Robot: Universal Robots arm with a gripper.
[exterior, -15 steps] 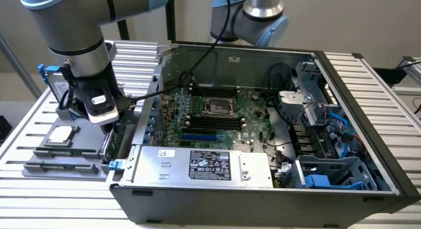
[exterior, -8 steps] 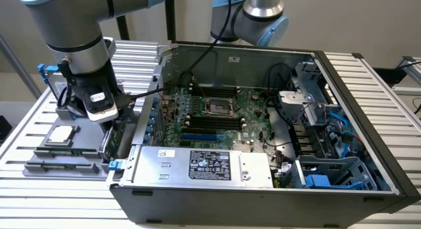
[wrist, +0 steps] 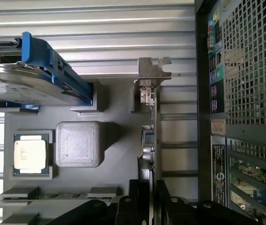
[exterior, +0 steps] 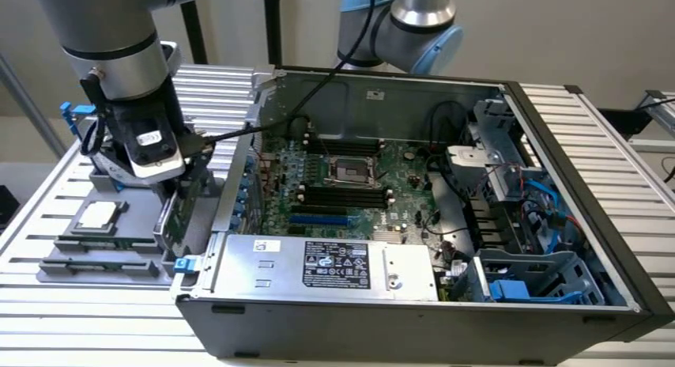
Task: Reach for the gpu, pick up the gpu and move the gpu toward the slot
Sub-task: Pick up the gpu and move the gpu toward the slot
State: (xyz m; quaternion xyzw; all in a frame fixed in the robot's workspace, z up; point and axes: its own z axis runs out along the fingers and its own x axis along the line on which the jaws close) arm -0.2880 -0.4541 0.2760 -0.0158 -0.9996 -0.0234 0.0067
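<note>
The gpu (exterior: 172, 218) is a thin green card standing on edge in the grey holder tray (exterior: 63, 268), just outside the computer case's wall. In the wrist view the gpu (wrist: 152, 126) is seen edge-on, its metal bracket (wrist: 152, 70) at the far end. My gripper (exterior: 182, 194) reaches down onto it from above. Its black fingers (wrist: 137, 197) sit against both faces of the card, so the gripper (wrist: 151, 190) is shut on it. The blue slot (exterior: 319, 221) lies on the motherboard inside the case.
The tray also holds a silver hard drive with blue rails (wrist: 34, 77), a processor chip (wrist: 30, 153), a grey block (wrist: 78, 144) and memory sticks (exterior: 100, 244). The open case (exterior: 548, 138) holds a power supply (exterior: 337, 264) and cables. A second arm (exterior: 416, 23) stands behind.
</note>
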